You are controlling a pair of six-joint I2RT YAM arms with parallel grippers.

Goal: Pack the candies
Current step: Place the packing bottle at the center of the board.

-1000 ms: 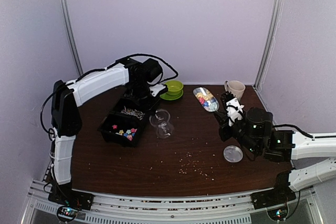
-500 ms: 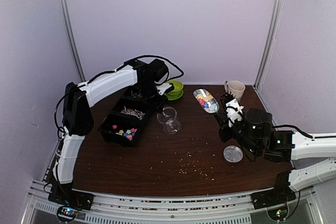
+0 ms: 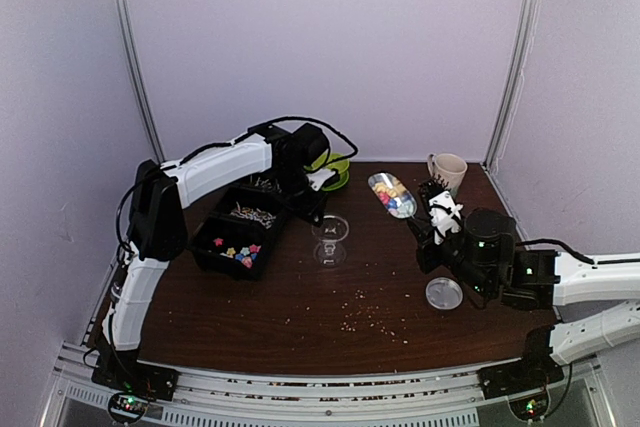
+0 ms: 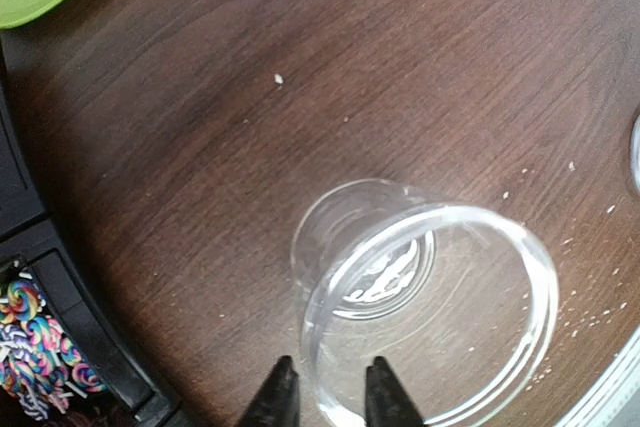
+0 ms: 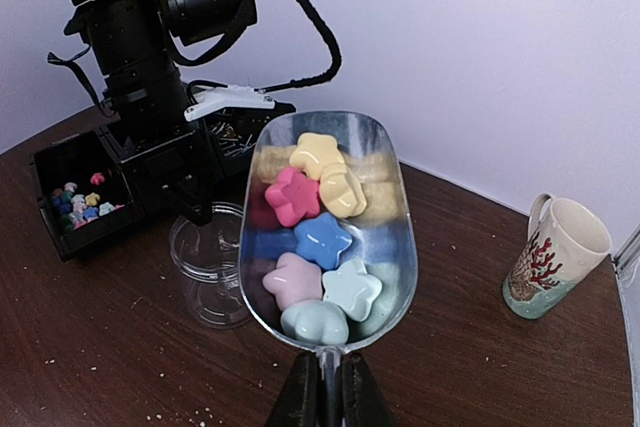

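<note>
The right gripper is clamped on the handle of a shiny metal scoop heaped with pastel star-shaped candies. The left gripper, jaws slightly parted, straddles the rim of a clear plastic cup.

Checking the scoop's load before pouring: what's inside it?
Star-shaped candies fill the scoop: yellow, pink, blue, lilac, pale green. Any beneath that top layer are covered.

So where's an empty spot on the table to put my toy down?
Bare wood lies between the black tray and the front edge, and between the clear cup and the scoop. Crowded where tray, cup and green bowl meet; crumbs dot mid-front.
</note>
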